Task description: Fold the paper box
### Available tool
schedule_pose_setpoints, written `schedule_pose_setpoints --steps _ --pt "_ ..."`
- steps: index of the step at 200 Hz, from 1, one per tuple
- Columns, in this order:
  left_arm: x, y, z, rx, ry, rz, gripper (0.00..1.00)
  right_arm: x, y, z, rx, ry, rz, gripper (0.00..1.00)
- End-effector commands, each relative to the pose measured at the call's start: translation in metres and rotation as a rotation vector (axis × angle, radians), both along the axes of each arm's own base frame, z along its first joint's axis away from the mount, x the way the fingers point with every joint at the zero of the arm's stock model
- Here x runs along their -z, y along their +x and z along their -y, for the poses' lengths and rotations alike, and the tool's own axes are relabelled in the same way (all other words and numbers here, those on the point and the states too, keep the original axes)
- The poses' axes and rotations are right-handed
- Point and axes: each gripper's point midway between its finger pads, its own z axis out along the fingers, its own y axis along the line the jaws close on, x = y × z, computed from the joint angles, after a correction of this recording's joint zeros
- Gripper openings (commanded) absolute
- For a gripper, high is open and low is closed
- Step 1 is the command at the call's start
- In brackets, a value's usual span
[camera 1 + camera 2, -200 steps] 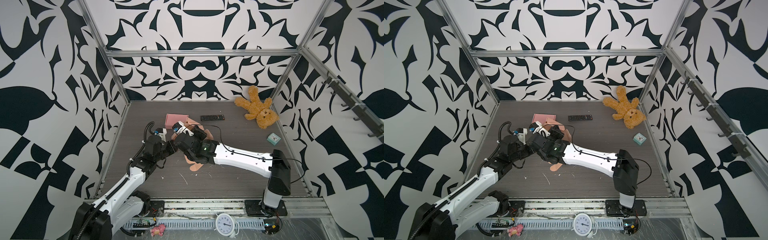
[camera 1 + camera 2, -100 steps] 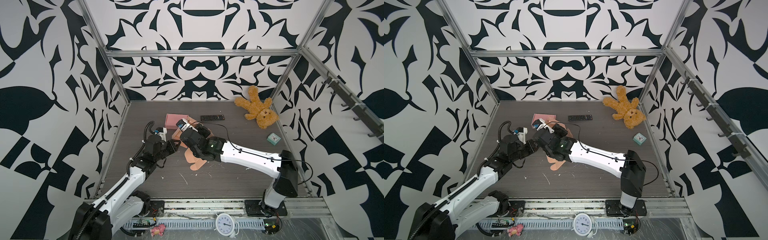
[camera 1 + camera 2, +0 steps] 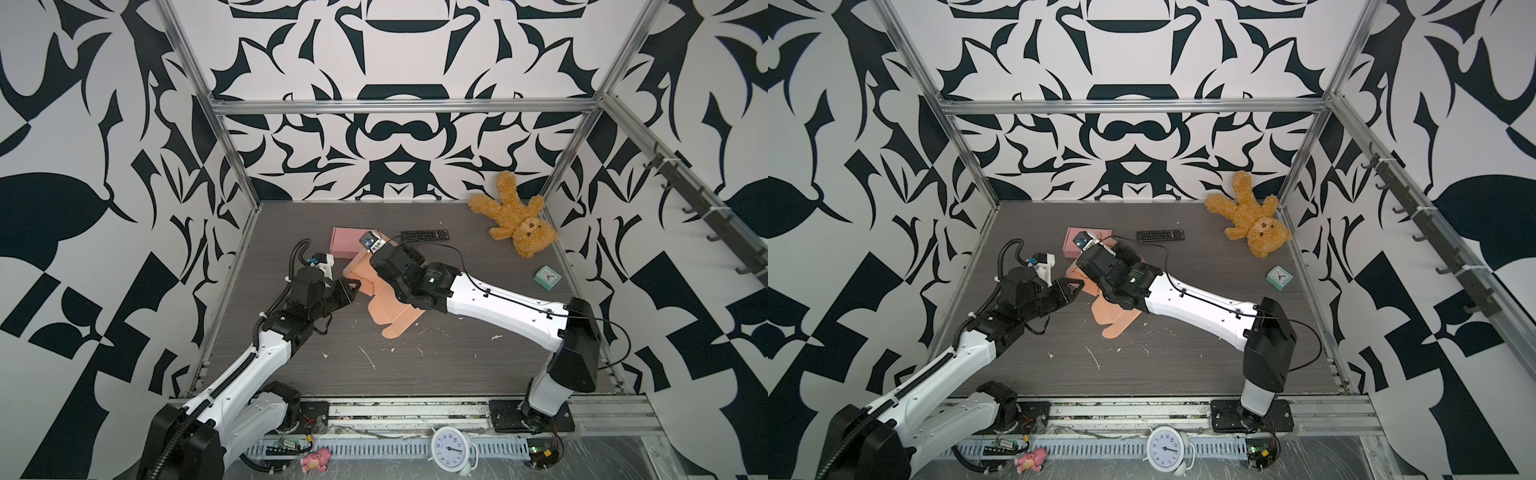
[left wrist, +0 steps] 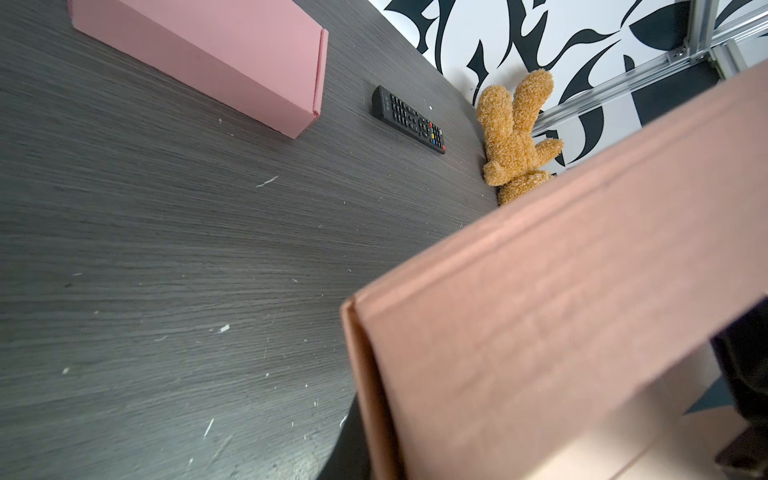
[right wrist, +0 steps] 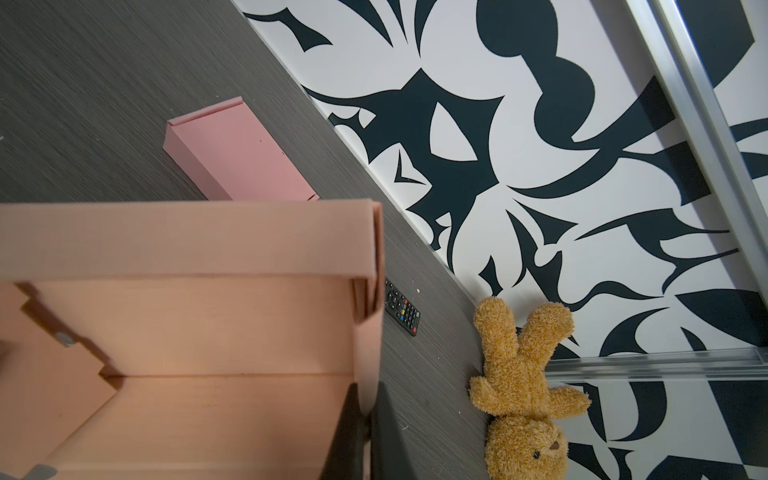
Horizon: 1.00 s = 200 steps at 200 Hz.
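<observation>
- Step, my read: mid-fold, walls going up. Box (image 3: 394, 318) is held up over the table (image 3: 457, 370), left of centre, between the 2 arms. Its lid end w/ flaps hangs open toward the near edge in both top views, so not closed yet.
- R wrist view: one long wall is up and rolled over double, a short end wall is up beside it, inside is open.
- R fingers (image 5: 347, 436): closed right down. They look pinched on the bottom end of that short wall, w/ a strip of card running between them. Hidden under the wrist in the top views.
- L fingers (image 4: 748, 365): nearly closed, at the opp. side of the box. L wrist view has a wall panel right across them, so I judge they grip it, but can't see both pads.
- Next, I think: L as anchor, R pushes the end wall upright + tucks its tab under the rolled wall. Then same at the other end, lid last. Needs a small slow move. Card is thin and could crease or slip the pinch.
- Pink box (image 3: 347, 241) is just behind, looks apart. Not my target.
</observation>
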Motion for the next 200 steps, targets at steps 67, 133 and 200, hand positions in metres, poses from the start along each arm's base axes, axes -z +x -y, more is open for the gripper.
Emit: schedule_pose_setpoints --steps 67,133,200 --pt "-0.044 0.008 0.021 0.073 -0.047 0.121 0.16 -0.003 0.007 -0.006 0.069 -0.174 0.15 0.0" --pt "-0.04 0.009 0.023 0.07 -0.04 0.115 0.16 -0.005 0.002 -0.017 0.066 -0.005 0.085 0.02" --pt "-0.038 0.01 0.022 0.06 -0.03 0.118 0.15 -0.006 0.002 -0.011 0.112 -0.06 0.127 0.08"
